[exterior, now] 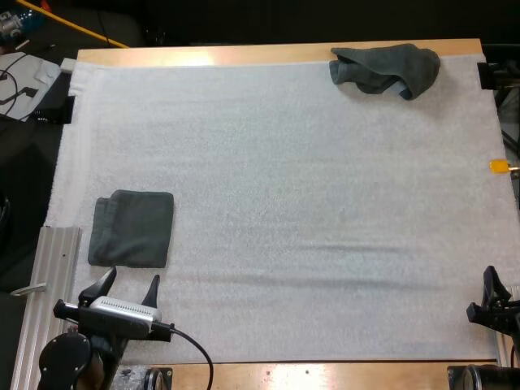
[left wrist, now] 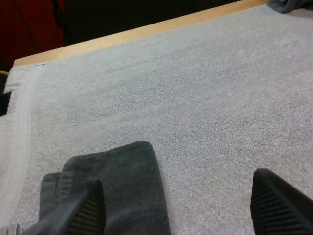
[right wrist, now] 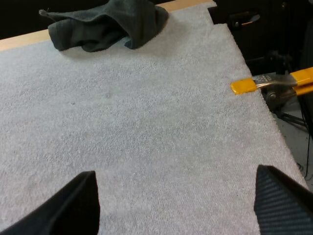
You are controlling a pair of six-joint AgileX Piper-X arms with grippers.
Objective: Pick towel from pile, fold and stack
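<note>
A dark grey-green folded towel lies flat on the left of the white mat. My left gripper hovers just in front of its near edge, open and holding nothing. From the left wrist the folded towel lies beside one finger, with the fingers wide apart. A crumpled towel sits at the mat's far right corner. My right gripper stays low at the near right edge. Its wrist view has its fingers spread over bare mat, the crumpled towel far ahead.
A ribbed metal rail runs along the mat's near left side. The wooden table edge borders the far side. A yellow-handled clamp juts in beside the mat's right edge. Bare mat stretches between the two towels.
</note>
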